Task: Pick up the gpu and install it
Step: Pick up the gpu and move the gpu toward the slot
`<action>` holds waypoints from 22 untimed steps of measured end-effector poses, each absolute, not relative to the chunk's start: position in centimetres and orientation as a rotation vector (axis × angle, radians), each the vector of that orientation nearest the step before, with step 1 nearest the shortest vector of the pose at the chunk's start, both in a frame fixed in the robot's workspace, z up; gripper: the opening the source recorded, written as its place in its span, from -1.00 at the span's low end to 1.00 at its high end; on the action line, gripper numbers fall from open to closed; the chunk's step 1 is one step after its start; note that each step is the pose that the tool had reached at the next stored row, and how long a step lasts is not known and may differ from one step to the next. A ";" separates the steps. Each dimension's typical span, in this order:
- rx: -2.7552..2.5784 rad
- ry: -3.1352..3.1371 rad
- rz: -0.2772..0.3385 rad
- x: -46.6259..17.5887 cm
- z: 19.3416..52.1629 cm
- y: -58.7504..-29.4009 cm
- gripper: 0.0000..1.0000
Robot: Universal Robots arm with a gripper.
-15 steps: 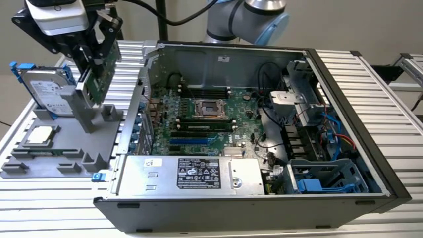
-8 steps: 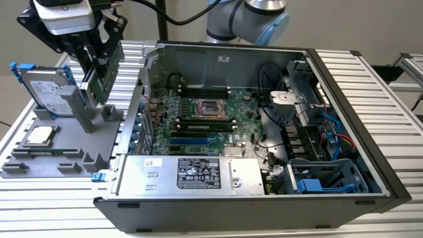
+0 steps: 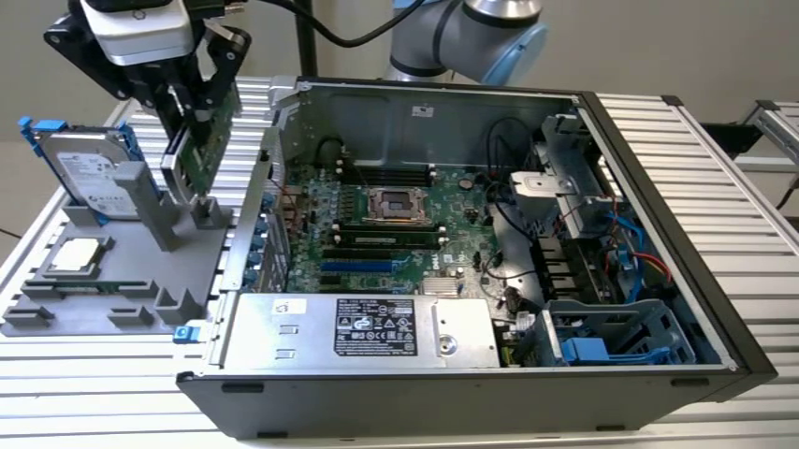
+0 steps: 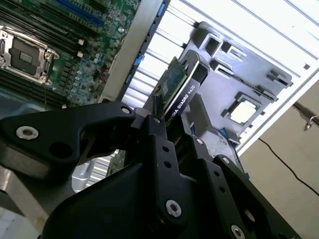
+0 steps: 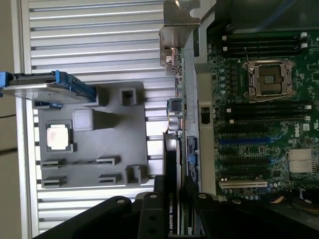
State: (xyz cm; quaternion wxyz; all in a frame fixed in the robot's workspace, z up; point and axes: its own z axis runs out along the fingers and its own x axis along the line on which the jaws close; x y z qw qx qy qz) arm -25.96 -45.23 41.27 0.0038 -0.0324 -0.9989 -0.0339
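Gpu (image 3: pixel 200 150) clamped between the gripper (image 3: pixel 197 89) fingers, one pad on the shroud face, one on the board face. Hanging on edge just above the gray holder (image 3: pixel 187 267), outside the case (image 3: pixel 413 393), at the exterior view's left. Long axis level, crosswise to the claw, bracket (image 5: pixel 175 35) at the end toward the exterior view's back. Motherboard (image 3: pixel 318 210) slots toward the exterior view's right, past the case wall. Cannot tell whether clear of the holder's post.
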 end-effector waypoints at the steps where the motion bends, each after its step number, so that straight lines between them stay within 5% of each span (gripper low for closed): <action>1: -0.102 -3.131 -0.106 -25.8 41.3 -45.2 -1.00; 22: -0.102 -3.131 -0.106 -23.0 41.3 -45.2 -1.00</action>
